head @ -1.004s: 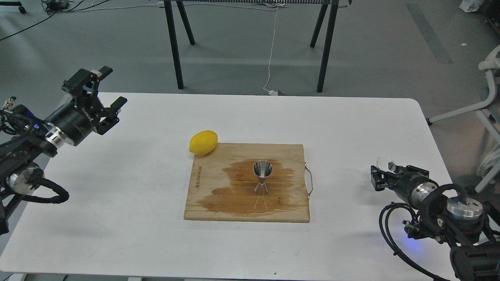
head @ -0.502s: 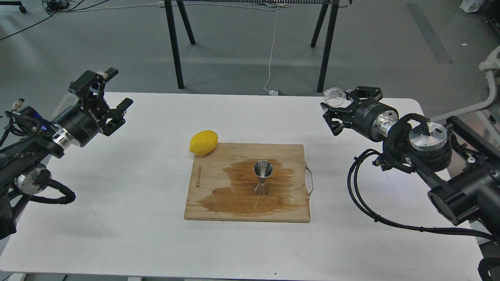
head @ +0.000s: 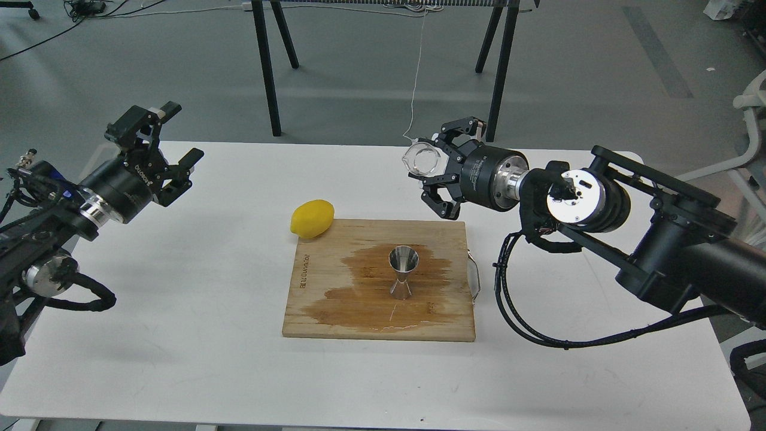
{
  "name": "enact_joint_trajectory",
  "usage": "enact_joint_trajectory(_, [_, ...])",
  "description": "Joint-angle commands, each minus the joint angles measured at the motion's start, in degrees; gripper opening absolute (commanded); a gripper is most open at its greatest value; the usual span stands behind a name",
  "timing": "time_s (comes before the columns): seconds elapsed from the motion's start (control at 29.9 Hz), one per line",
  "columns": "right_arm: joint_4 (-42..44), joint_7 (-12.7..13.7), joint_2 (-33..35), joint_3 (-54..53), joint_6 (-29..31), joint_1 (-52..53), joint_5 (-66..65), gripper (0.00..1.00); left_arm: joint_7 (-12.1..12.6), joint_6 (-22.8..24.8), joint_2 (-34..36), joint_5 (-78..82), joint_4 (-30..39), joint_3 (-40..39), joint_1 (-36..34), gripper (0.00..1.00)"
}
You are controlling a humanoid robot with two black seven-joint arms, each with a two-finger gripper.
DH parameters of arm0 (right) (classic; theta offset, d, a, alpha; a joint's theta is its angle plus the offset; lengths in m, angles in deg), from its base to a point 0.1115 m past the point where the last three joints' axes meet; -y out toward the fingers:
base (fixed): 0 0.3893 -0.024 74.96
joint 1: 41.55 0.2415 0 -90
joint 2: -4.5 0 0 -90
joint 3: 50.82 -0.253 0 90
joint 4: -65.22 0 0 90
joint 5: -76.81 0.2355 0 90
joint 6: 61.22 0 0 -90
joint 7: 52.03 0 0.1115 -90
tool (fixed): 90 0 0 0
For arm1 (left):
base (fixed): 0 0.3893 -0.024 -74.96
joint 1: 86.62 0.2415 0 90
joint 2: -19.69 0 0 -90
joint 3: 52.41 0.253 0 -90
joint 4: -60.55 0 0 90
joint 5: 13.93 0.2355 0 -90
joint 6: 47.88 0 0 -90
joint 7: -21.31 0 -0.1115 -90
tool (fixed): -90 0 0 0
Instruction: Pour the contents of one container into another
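The steel jigger stands upright in the middle of a wooden cutting board, inside a dark wet patch. My right gripper hangs above the board's far right corner, up and to the right of the jigger, shut on the small clear glass cup. The cup is roughly upright with its rim facing up. My left gripper hovers open over the table's far left, well away from the board, holding nothing.
A yellow lemon lies at the board's far left corner. The board rests on a white table. Black trestle legs stand on the floor behind the table.
My right arm has swung up from the table's right edge and leftward with the cup, now above the board's far right corner. The left gripper barely moved.
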Motion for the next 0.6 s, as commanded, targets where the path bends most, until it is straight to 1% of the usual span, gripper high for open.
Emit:
enact_joint_trajectory(0.0, [-2.78,0.48,0.43,4.47,0.10,1.38,-3.13,0.36,0.00,0.00,-0.09,0.01,0.00,0.00,0.09,0.99])
enact_joint_trajectory(0.57, [-6.66,0.40,1.05,15.63,0.28,4.63,-23.25,0.35,0.00,0.00,-0.09,0.01,0.00,0.00,0.17,0.99])
